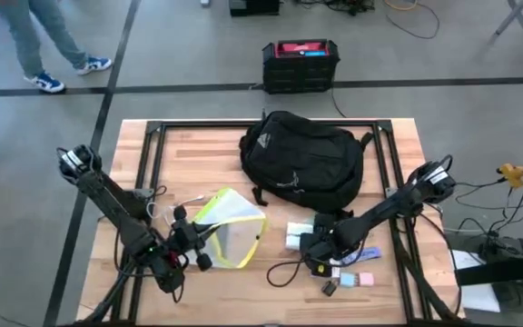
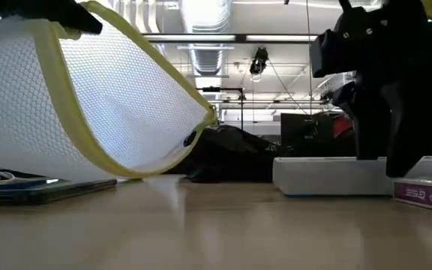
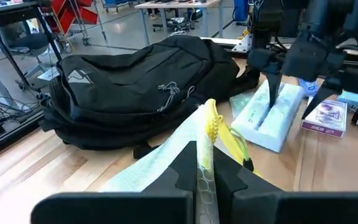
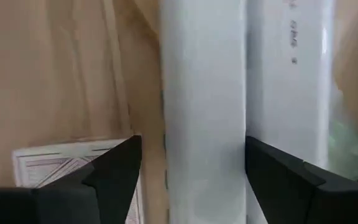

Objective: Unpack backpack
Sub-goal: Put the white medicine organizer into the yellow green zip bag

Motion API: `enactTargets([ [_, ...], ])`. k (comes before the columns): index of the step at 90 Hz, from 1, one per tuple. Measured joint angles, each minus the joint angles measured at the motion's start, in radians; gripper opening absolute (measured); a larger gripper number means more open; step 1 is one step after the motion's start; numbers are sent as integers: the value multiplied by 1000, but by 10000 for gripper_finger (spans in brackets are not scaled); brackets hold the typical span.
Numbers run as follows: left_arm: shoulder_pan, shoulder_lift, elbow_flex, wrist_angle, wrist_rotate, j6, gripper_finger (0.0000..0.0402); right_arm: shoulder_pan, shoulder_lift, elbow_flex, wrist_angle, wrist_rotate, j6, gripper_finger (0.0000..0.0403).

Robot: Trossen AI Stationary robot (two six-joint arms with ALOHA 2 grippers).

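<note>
Backpack [image 1: 302, 159] lies at the back middle of the surface [image 1: 389, 300], both arms working in front of it.
Left pincer [image 1: 200, 243] is clamped on the yellow-edged mesh pouch [image 1: 228, 227], lifting it. Right pincer [image 1: 314, 246] hangs over a white packet [image 1: 299, 234] with fingers [image 4: 114, 171] apart on either side; small boxes [image 1: 357, 279] lie nearby.

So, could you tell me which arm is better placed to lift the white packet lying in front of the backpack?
The right one. The right gripper hangs open over the white packet, one finger on either side of it in its wrist view. The left gripper is shut on the mesh pouch, off to the packet's left.
</note>
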Motion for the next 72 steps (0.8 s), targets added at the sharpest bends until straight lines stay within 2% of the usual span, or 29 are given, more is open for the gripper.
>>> enactTargets([
  [24, 0, 0, 0, 6, 1, -3, 0, -27, 51, 2, -10, 13, -63, 225],
  [44, 0, 0, 0, 15, 1, -3, 0, -44, 51, 2, -9, -9, -79, 152],
  [72, 0, 0, 0, 20, 1, -3, 0, -43, 57, 69, -83, 35, -114, 151],
])
